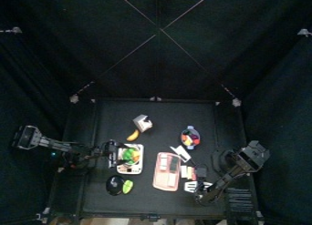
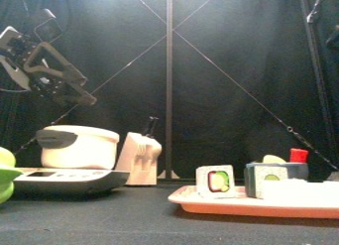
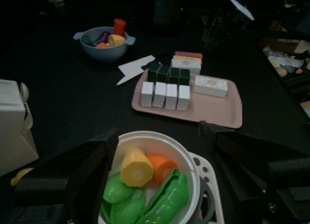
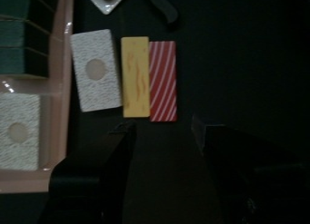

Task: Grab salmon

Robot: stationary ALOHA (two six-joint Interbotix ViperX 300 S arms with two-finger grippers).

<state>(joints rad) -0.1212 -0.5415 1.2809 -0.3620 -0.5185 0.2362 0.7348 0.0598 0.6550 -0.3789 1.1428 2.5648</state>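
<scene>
The salmon [image 4: 162, 80] is a red strip with white stripes. It lies flat on the black table beside a yellow strip [image 4: 134, 75] and a white strip [image 4: 94, 72], just off the pink tray [image 4: 27, 128]. My right gripper [image 4: 169, 164] is open, a short way back from the salmon with nothing between its fingers. In the top view it [image 1: 205, 189] sits right of the tray [image 1: 165, 178]. My left gripper [image 3: 164, 178] is open too, above a white bowl of vegetables [image 3: 151, 141].
Green and white sushi blocks [image 3: 166, 93] fill part of the pink tray [image 3: 224, 108]. A blue bowl [image 3: 103, 39] of food stands farther back. A white pot and a white box [image 2: 139, 155] stand at the left.
</scene>
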